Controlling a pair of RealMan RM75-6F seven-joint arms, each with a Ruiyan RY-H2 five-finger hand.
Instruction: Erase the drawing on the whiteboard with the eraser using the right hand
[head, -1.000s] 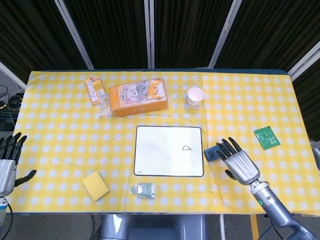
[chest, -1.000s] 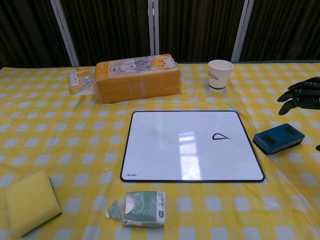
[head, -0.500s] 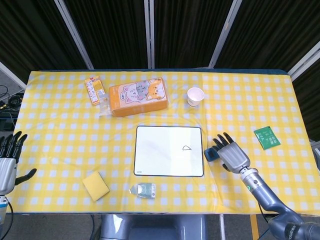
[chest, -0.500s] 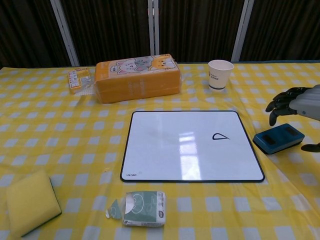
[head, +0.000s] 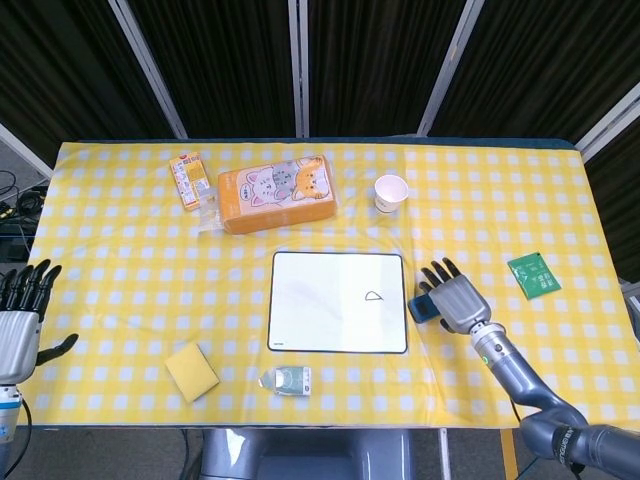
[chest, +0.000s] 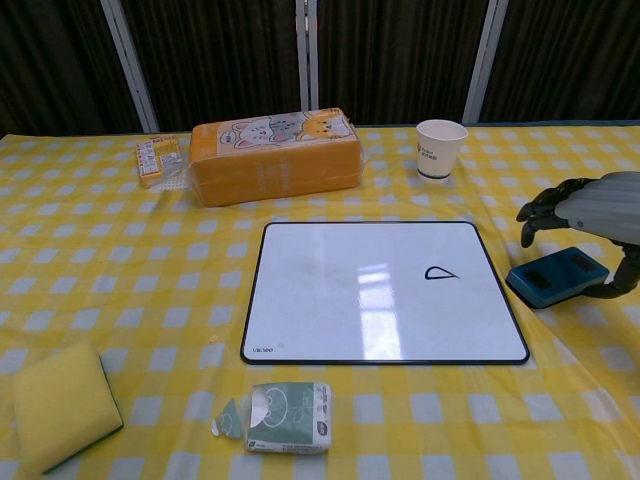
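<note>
The whiteboard (head: 320, 330) (chest: 340, 310) lies flat at the table's middle, with a small black half-dome drawing (head: 372, 296) (chest: 438, 272) near its right side. The blue eraser (head: 419, 309) (chest: 556, 277) lies just off the board's right edge. My right hand (head: 455, 300) (chest: 592, 208) hovers over the eraser with its fingers spread and arched down, and its thumb hangs by the eraser's right end. It holds nothing. In the head view the hand hides the eraser's right part. My left hand (head: 20, 322) stays off the table's left edge, fingers apart and empty.
An orange tissue pack (head: 275, 194) (chest: 276, 154), a snack box (head: 186, 180) and a paper cup (head: 391, 192) (chest: 440, 148) stand behind the board. A yellow sponge (head: 191, 371) (chest: 58, 402) and a small tissue packet (head: 288, 379) (chest: 282, 417) lie in front. A green packet (head: 533, 274) lies at the right.
My right hand has moved forward and inward until it is over the eraser, with its fingers bending down toward it. The eraser and board have not moved.
</note>
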